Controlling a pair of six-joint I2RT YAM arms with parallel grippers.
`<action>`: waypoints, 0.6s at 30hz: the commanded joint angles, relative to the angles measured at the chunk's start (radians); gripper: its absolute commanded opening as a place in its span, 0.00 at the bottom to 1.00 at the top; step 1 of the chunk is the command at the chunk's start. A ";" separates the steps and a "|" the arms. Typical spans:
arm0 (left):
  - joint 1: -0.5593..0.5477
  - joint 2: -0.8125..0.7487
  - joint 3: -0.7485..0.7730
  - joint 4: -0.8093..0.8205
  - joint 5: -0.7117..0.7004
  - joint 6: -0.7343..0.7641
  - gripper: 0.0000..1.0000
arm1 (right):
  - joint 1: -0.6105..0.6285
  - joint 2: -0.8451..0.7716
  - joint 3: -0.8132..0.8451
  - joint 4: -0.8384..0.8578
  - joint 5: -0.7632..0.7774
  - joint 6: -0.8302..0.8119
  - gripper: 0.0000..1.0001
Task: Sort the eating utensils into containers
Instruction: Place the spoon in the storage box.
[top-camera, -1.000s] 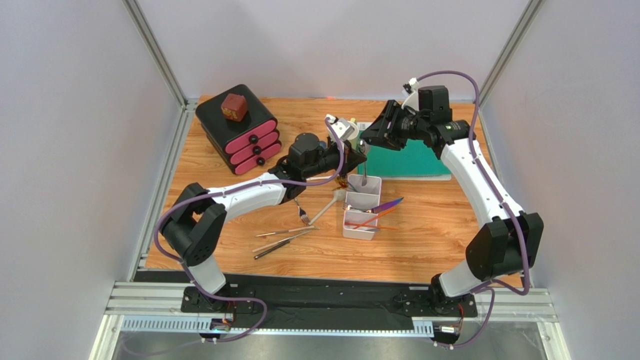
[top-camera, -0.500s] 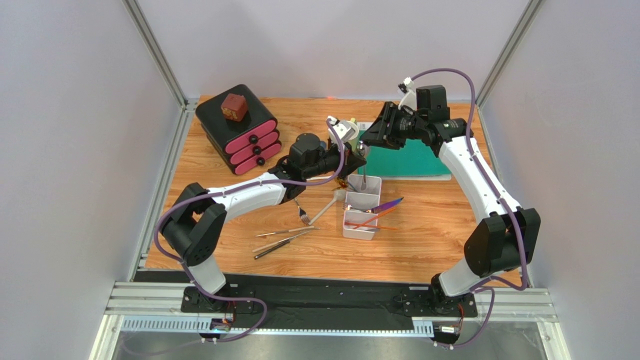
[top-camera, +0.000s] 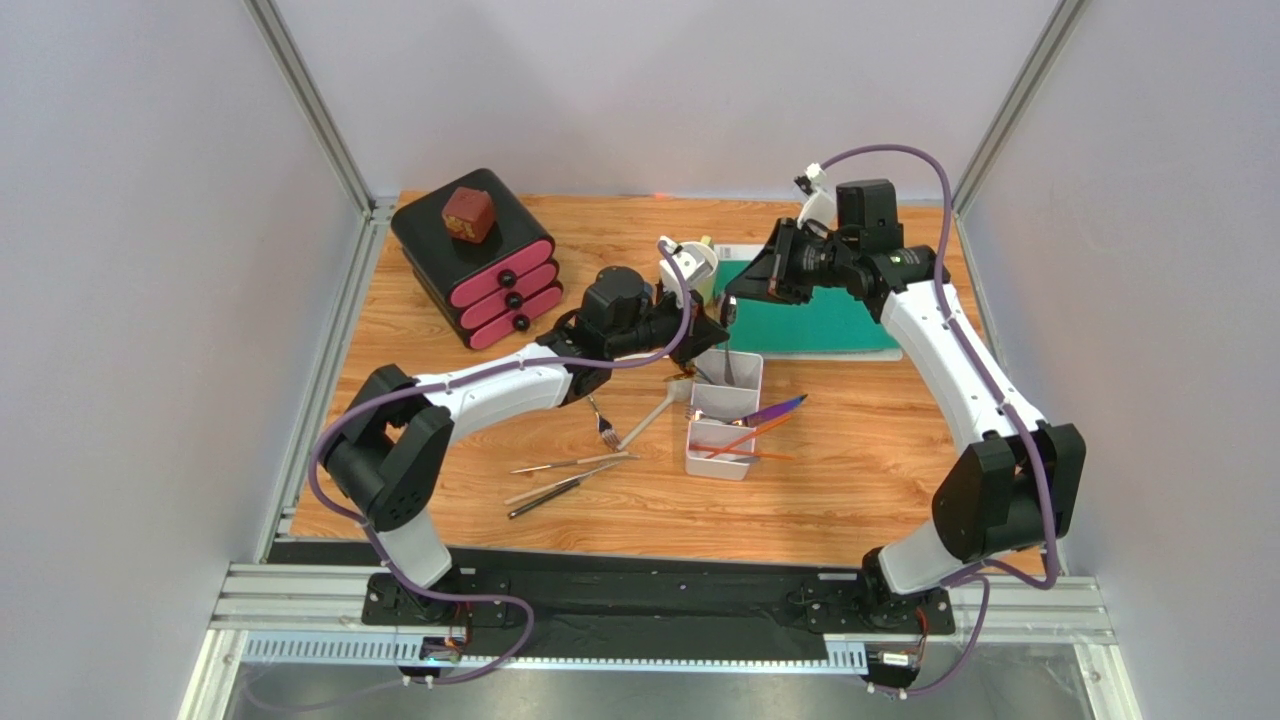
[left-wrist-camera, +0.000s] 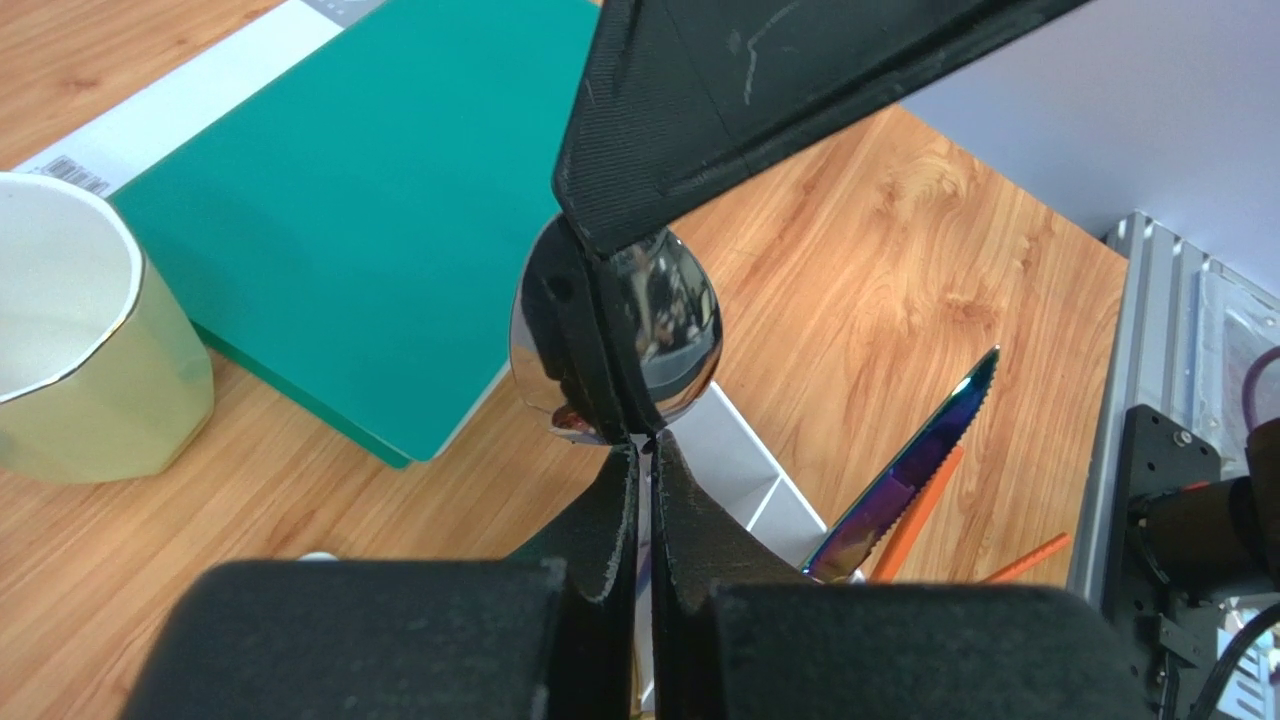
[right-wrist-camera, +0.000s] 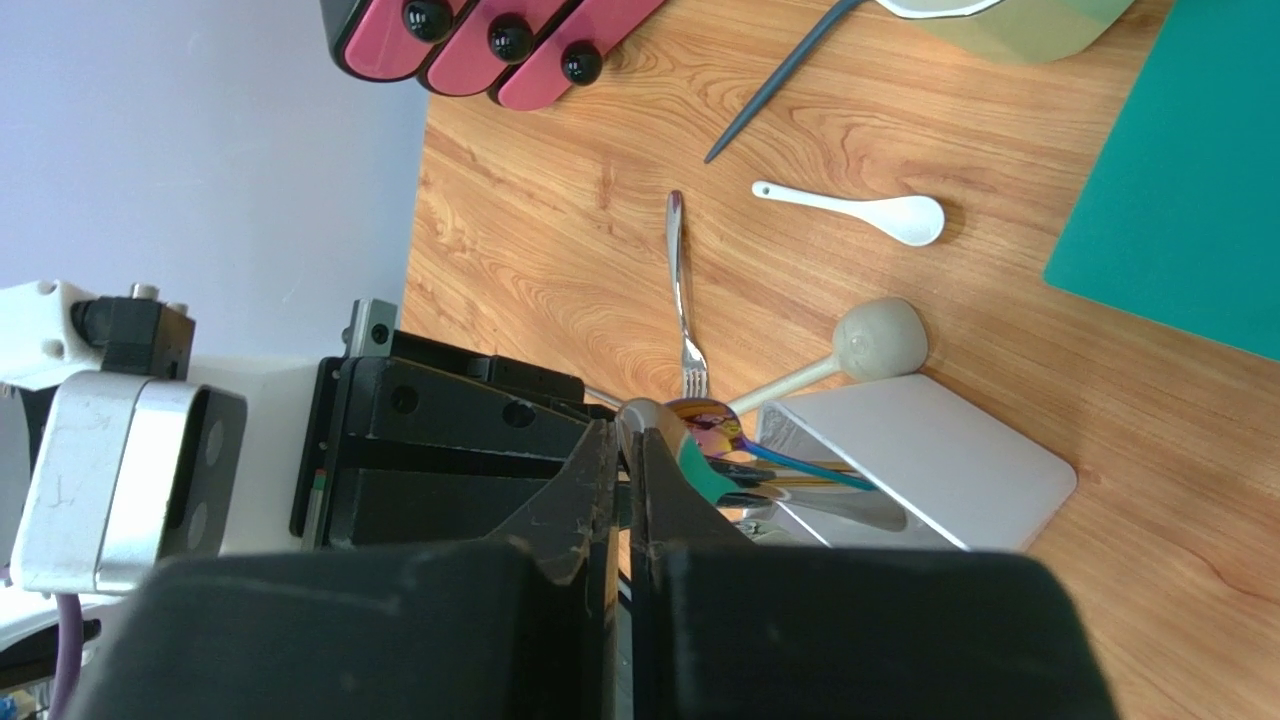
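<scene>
Spoon (left-wrist-camera: 676, 338) mirror-polished metal; table (left-wrist-camera: 887, 255) wood-grain; knife (left-wrist-camera: 909, 473) iridescent gloss; mat (left-wrist-camera: 346, 210) matt.

Bright even diffuse light, soft faint shadows, top view sharp, wrist views' near foreground blurred

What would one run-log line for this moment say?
left tool: shut on shiny silver metal spoon | right tool: shut on same spoon | place: over white plastic divided tray
</scene>
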 joint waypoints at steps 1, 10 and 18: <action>-0.012 0.002 0.079 0.064 0.064 0.026 0.00 | 0.009 -0.054 -0.035 0.009 -0.034 -0.002 0.00; -0.012 0.016 0.090 0.054 0.071 0.032 0.00 | 0.011 -0.063 -0.039 -0.039 -0.039 -0.013 0.05; -0.012 0.013 0.097 0.018 0.072 0.040 0.00 | 0.011 -0.054 -0.041 -0.059 -0.014 -0.011 0.00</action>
